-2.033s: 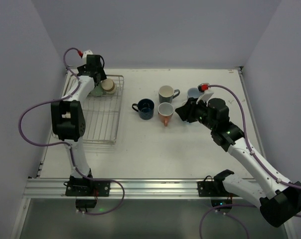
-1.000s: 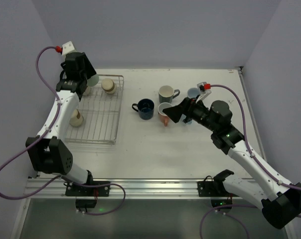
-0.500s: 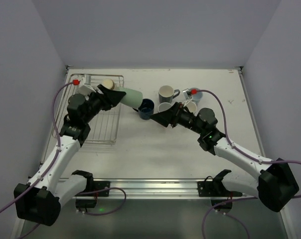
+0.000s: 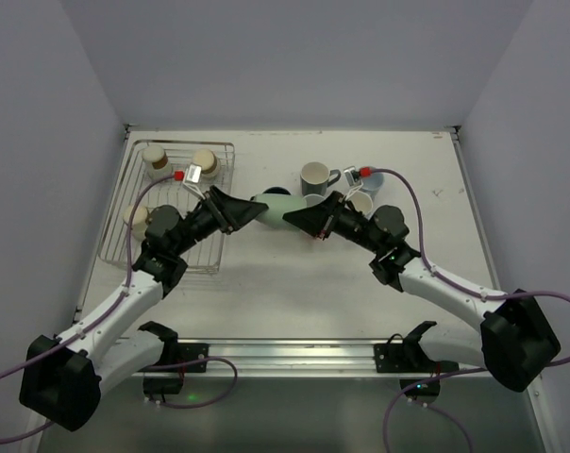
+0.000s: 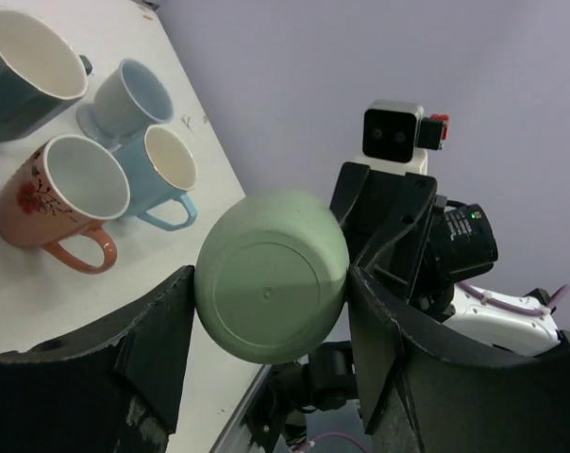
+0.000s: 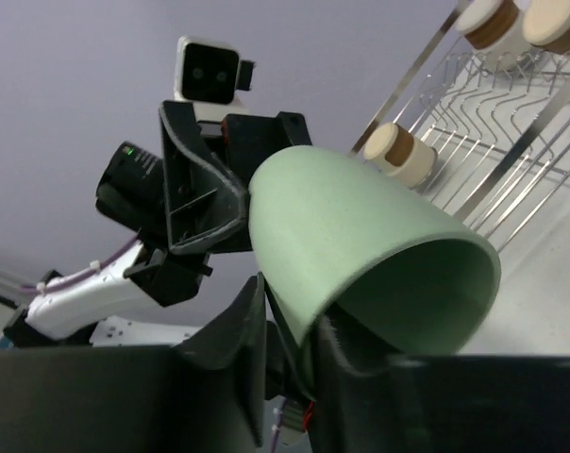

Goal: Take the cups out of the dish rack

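A mint green cup (image 4: 271, 209) hangs sideways over the table (image 4: 360, 283) between the dish rack (image 4: 186, 143), left, and the mugs (image 4: 315, 176), right. The left gripper (image 4: 240, 209) clamps its base with half-spread jaws, and the right gripper (image 4: 300, 219) pinches its rim with narrowed jaws, one finger inside. If the left releases before that thin pinch is firm, the cup could drop onto the mugs; the pinch's contact is hard to confirm, and the grippers partly hide some mugs.

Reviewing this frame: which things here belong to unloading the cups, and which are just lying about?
Job: dish rack; three beige-and-brown cups in it; mint green cup held between left gripper and right gripper; grey-green mug, navy mug, salmon mug, two light blue cups on the table.
Just there: purple cables, metal rail at near edge.
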